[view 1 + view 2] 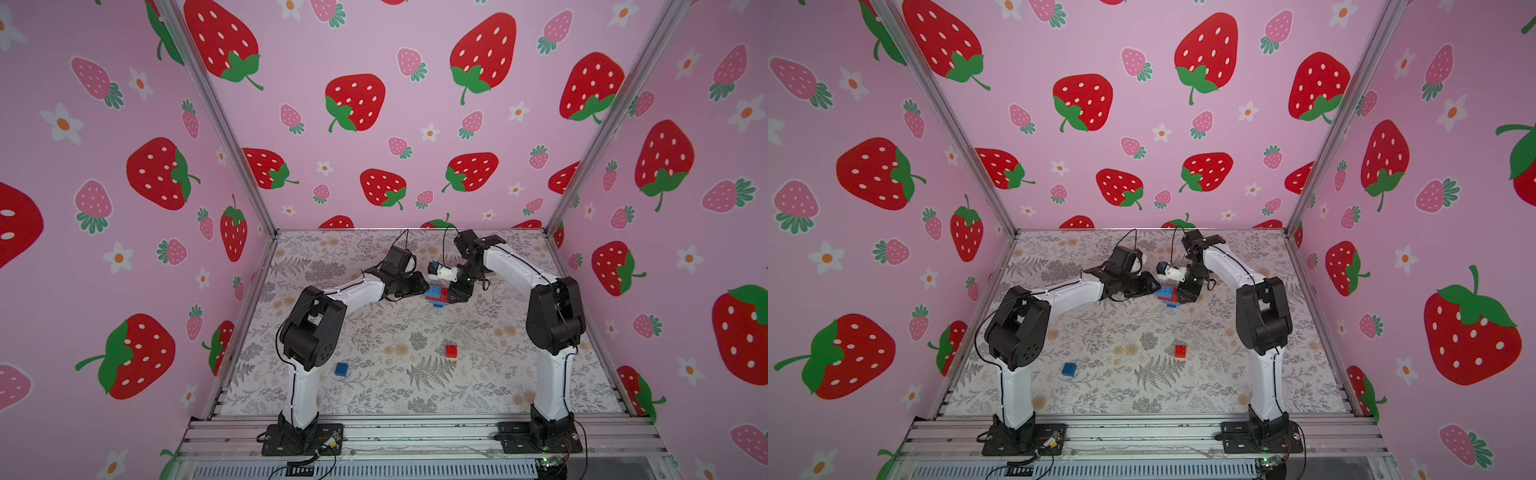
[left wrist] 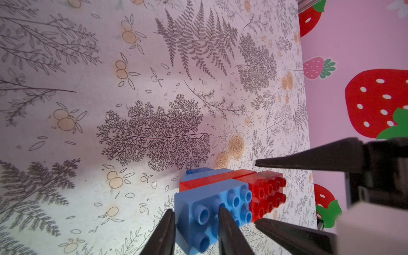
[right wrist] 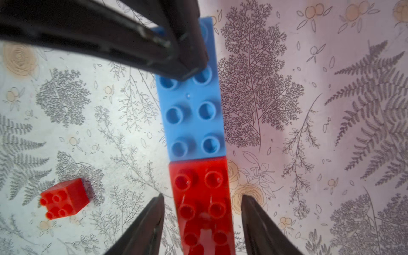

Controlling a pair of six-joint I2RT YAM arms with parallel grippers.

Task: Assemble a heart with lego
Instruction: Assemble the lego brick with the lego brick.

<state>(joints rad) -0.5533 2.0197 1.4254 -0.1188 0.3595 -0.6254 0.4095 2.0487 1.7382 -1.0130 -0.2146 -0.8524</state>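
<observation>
Red-and-blue stepped heart [image 1: 437, 294] sits pinched by left end effector [image 2: 195, 209], right end effector [image 3: 202, 196] spread apart.

We've got a blue-and-red heart [image 1: 438, 294], grey fern print with peach flowers on the table [image 1: 374, 399], pink strawberry walls [image 1: 374, 50], plus a red brick [image 1: 451, 351] and a blue brick [image 1: 341, 370].

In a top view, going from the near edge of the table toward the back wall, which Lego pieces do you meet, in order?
loose blue brick → loose red brick → joined red-and-blue bricks
</observation>
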